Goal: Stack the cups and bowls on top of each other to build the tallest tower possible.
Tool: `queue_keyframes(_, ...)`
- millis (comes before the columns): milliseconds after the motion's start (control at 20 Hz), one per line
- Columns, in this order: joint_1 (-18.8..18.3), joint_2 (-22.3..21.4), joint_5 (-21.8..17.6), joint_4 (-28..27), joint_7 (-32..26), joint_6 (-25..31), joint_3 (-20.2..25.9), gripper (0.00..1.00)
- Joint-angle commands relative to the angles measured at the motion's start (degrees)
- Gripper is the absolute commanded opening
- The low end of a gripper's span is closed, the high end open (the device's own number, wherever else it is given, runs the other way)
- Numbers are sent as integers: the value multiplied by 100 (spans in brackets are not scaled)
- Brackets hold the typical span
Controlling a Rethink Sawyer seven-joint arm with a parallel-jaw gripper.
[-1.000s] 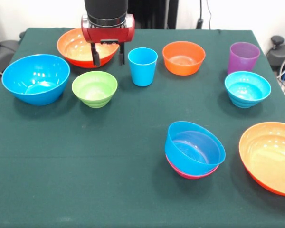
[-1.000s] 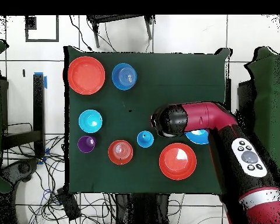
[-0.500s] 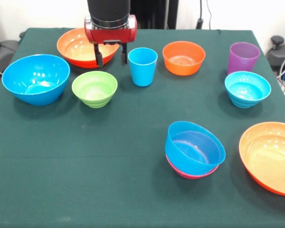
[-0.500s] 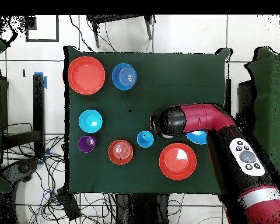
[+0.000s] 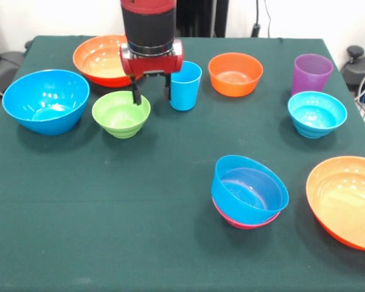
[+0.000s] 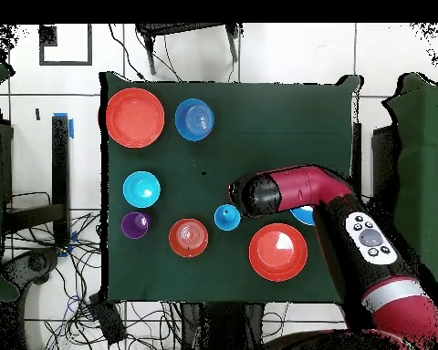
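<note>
I've just lowered the gripper [image 5: 151, 96], fingers open and empty, to between the green bowl [image 5: 121, 113] and blue cup [image 5: 184, 85], so one's probably next for the tower [image 5: 248, 193].

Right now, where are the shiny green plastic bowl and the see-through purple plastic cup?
Shiny green plastic bowl [image 5: 120, 114]: front view, inside hollow.
See-through purple plastic cup [image 5: 311, 74]: front view, side wall.
</note>
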Motion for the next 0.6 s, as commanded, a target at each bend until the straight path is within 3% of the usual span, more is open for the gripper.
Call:
queue_keyframes(50,203,442,-542,-123,-372,-554,-13,100)
queue_keyframes(600,179,469,-519,-108,-298,-805,-72,100)
